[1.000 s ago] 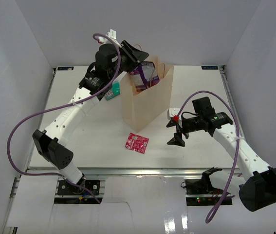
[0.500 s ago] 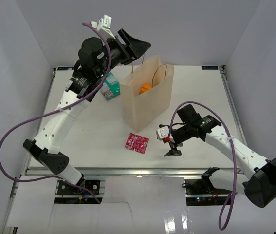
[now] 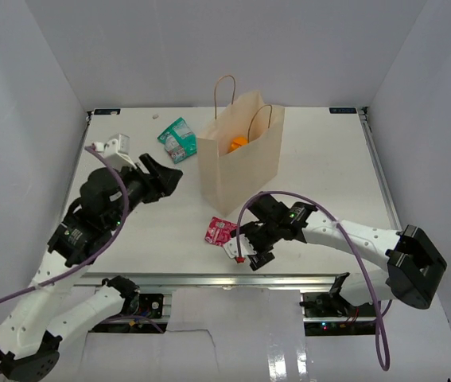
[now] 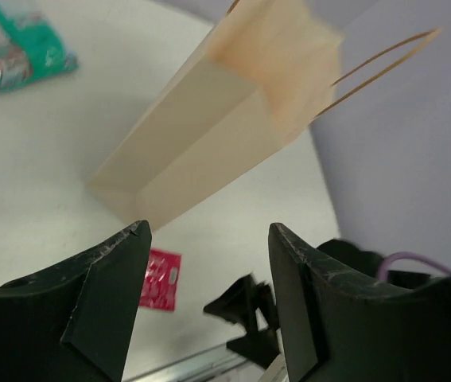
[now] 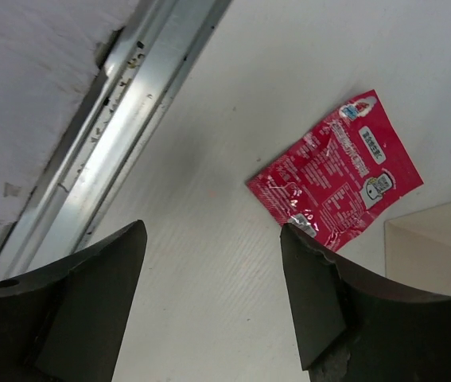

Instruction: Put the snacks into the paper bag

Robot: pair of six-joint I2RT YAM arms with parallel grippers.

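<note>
Tabletop (image 5: 289,64): right gripper (image 5: 211,227) agape (empty)

Tan paper bag (image 3: 239,171), pink-red packet (image 3: 218,231)

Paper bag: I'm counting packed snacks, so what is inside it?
Through the paper bag's open top, only an orange-yellow pouch shows. Its walls hide the rest, so other packets inside cannot be confirmed.
</note>
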